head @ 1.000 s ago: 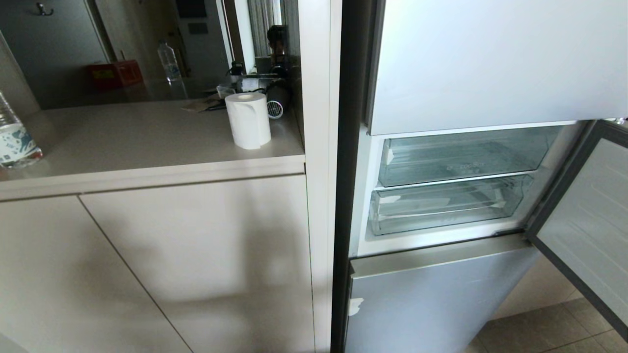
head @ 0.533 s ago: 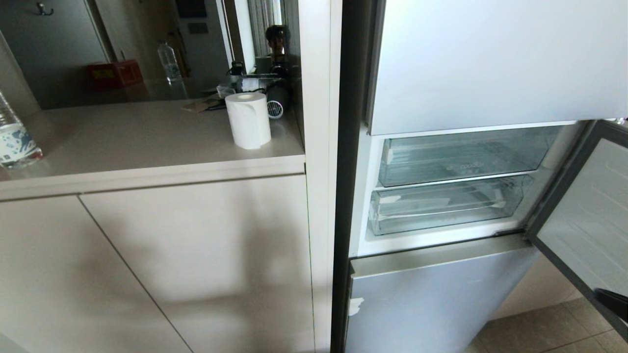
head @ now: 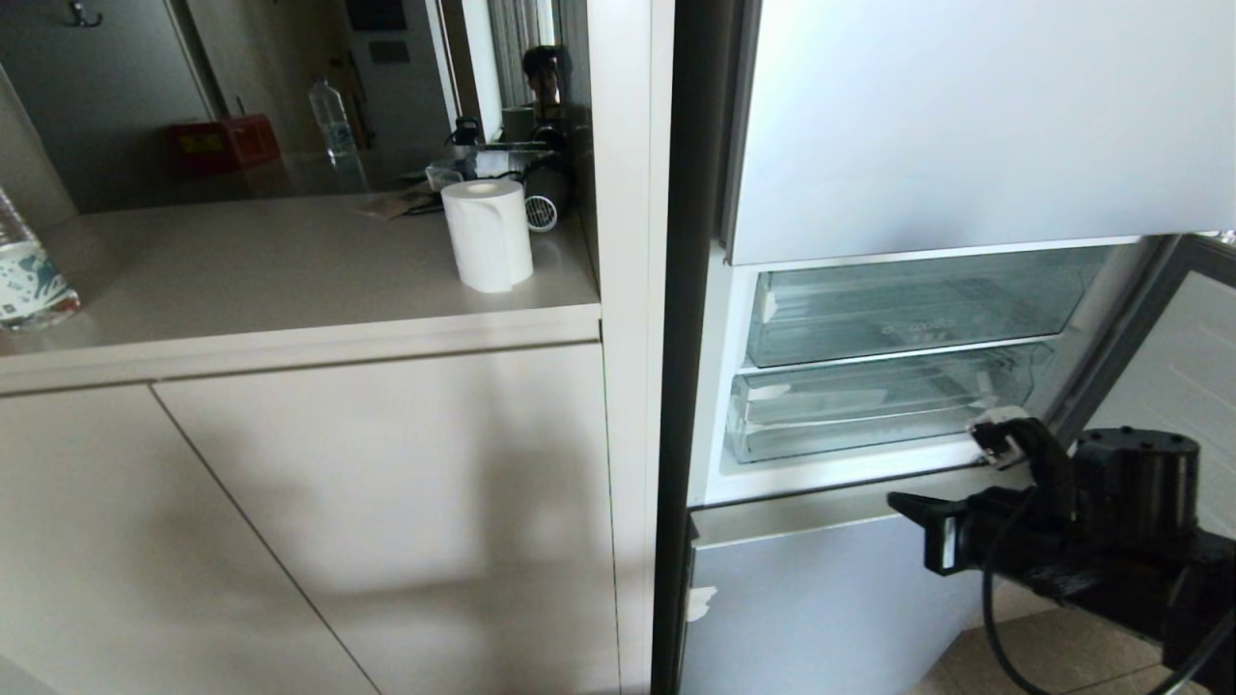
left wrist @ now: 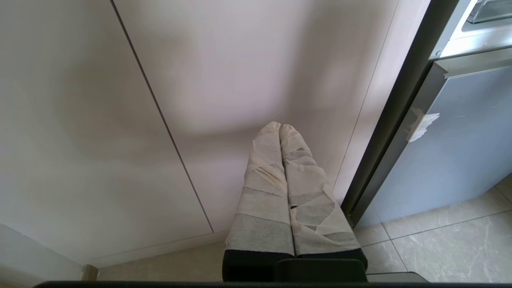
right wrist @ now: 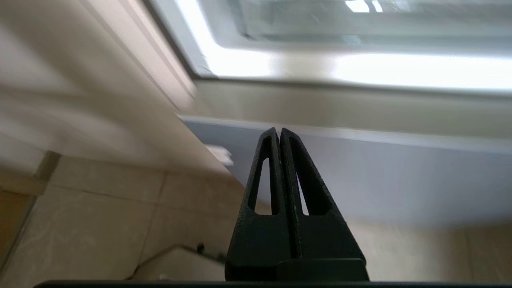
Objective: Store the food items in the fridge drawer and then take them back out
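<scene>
Right arm: you have it raised into the lower right of the head view, black and roughly level, reaching leftward across the front of the fridge. Your right gripper (head: pixel 912 507) sits in front of the pale blue-grey glossy lower door front (head: pixel 830 598), just below the white sill of the open compartment; its two black slotted fingers (right wrist: pixel 269 168) are pressed together with nothing between them.

Left arm: parked low, outside the head view. Your left gripper (left wrist: pixel 280 128) points at the beige cabinet door (left wrist: pixel 224 72) beside the fridge's edge, above the tiled floor (left wrist: pixel 440 240); its tape-wrapped fingers (left wrist: pixel 266 176) lie together, empty.

Containers: two clear plastic drawers are stacked in the open compartment. The wide, clear plastic fridge drawer with the thick front lip (head: pixel 869 410) is the lower one, pushed in, its long axis running left to right across the opening, its front facing you. You can see nothing but pale labels and reflections inside it. The clear upper drawer (head: pixel 917 304) is likewise shut in place.

Food items: the two round fruits appear in none of your views.

Other: a white paper roll (head: pixel 488 235) stands upright on the beige counter (head: pixel 270 280), with a clear water bottle (head: pixel 24 270) at its far left.
</scene>
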